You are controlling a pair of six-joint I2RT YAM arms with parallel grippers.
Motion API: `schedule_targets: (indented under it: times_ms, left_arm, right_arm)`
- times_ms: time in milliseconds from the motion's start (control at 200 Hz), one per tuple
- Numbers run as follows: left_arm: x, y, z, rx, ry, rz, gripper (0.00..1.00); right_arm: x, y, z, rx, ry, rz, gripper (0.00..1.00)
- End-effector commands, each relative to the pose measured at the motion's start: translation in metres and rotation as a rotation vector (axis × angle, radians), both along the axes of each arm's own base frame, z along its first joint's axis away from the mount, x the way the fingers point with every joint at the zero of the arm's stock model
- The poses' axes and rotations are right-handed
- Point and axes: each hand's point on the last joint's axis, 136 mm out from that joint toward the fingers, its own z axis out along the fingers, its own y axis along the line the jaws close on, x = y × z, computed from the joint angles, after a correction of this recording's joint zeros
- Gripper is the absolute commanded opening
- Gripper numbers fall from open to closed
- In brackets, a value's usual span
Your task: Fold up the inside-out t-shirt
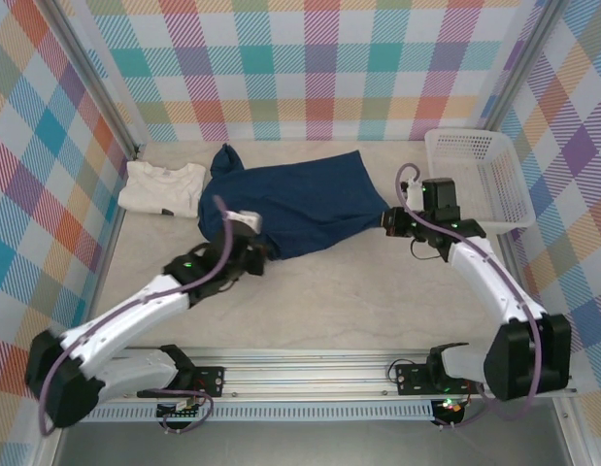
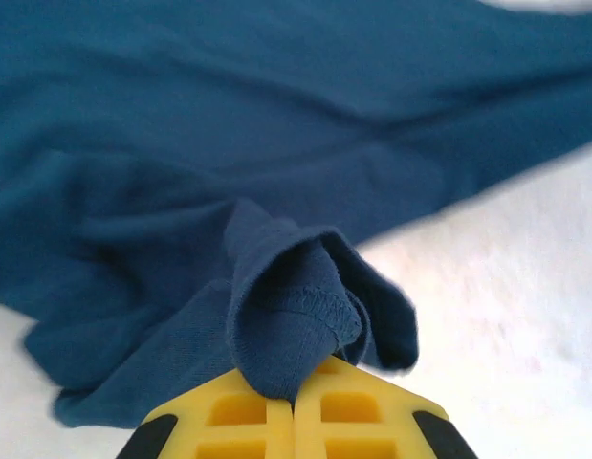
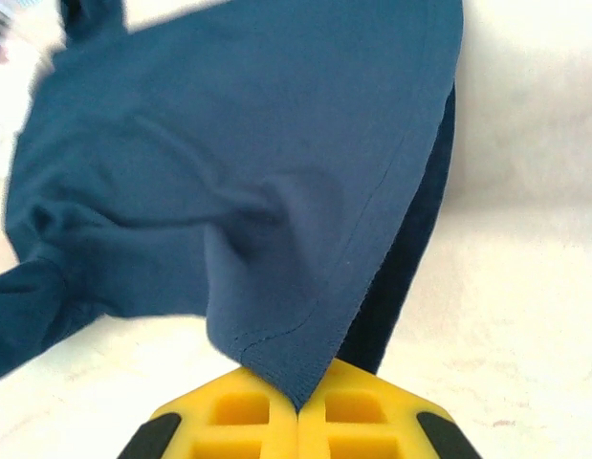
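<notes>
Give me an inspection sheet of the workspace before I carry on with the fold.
Surface: pale beige tabletop, no spills seen.
Job's things: dark navy cloth t-shirt spread mid-table, rumpled, not yet folded.
Clutter: cream-white folded shirt beside the t-shirt's left edge; white plastic mesh basket at the right edge.
End effectors: left end effector shut on a bunched bit of hem; right end effector shut on a hemmed corner.
Cables: lilac cables run along both arms; no snag seen.
Surroundings: pastel plaid walls on three sides.
</notes>
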Motion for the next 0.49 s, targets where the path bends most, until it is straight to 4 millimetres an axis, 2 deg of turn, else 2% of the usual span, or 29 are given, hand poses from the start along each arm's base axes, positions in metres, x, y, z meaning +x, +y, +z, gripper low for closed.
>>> schedule_targets:
  times_ms: [0,90,190,350,490]
  left_arm:
    - [0.006,0.06,0.042,0.032,-0.059,0.166,0.0]
    - [0.009,0.101,0.077,0.024,-0.112,0.306,0.0]
    - [0.006,0.129,0.104,0.032,-0.151,0.408,0.0]
    - [0.003,0.151,0.13,0.021,-0.179,0.484,0.0]
    - [0.005,0.156,0.148,0.0,-0.201,0.504,0.0]
  right_arm:
    - [0.011,-0.002,0.06,0.005,-0.17,-0.022,0.0]
    - [0.015,-0.011,0.08,-0.046,-0.226,-0.044,0.0]
    - [0.017,-0.023,0.094,-0.119,-0.257,-0.082,0.0]
    - [0.014,-0.028,0.111,-0.142,-0.295,-0.092,0.0]
    - [0.009,-0.026,0.132,-0.116,-0.344,-0.084,0.0]
